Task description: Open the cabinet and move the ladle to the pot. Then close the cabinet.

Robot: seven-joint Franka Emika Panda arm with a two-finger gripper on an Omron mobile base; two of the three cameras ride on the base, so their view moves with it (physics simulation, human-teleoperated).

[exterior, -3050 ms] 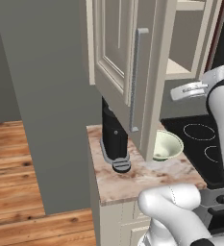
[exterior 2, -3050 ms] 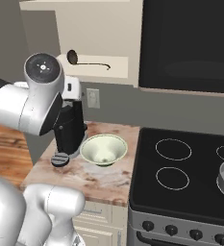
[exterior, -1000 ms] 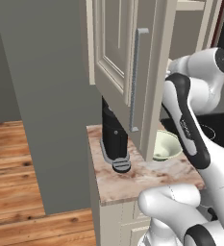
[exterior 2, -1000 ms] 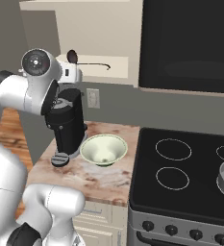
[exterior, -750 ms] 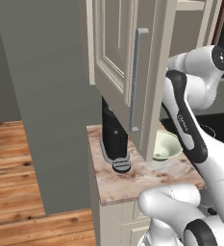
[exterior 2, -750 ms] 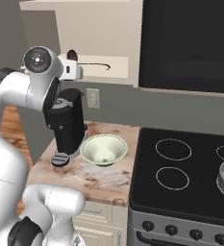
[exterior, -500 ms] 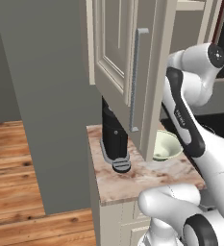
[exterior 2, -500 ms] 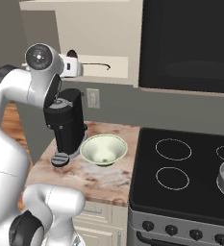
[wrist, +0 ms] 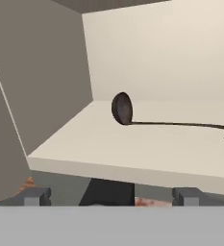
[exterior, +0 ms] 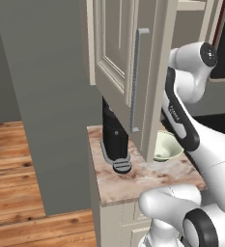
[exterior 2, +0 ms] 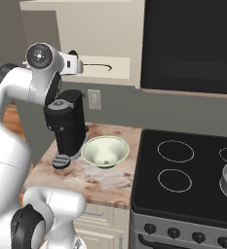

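Inside cabinet (exterior: 119, 53), ladle (wrist: 125, 109) handle end cut off; fingers (wrist: 36, 196) spread wide, empty.

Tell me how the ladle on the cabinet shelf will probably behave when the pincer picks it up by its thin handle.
The ladle looks stiff, probably metal, so it should not bend. Its bowl sits at one end of a long thin handle, so it may swing bowl-down if gripped mid-handle. The thin handle may also slip or twist between the fingertips.

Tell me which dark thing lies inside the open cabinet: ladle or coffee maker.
The ladle: it lies on the cabinet shelf, bowl leftward in the hand view. The coffee maker stands on the counter below.
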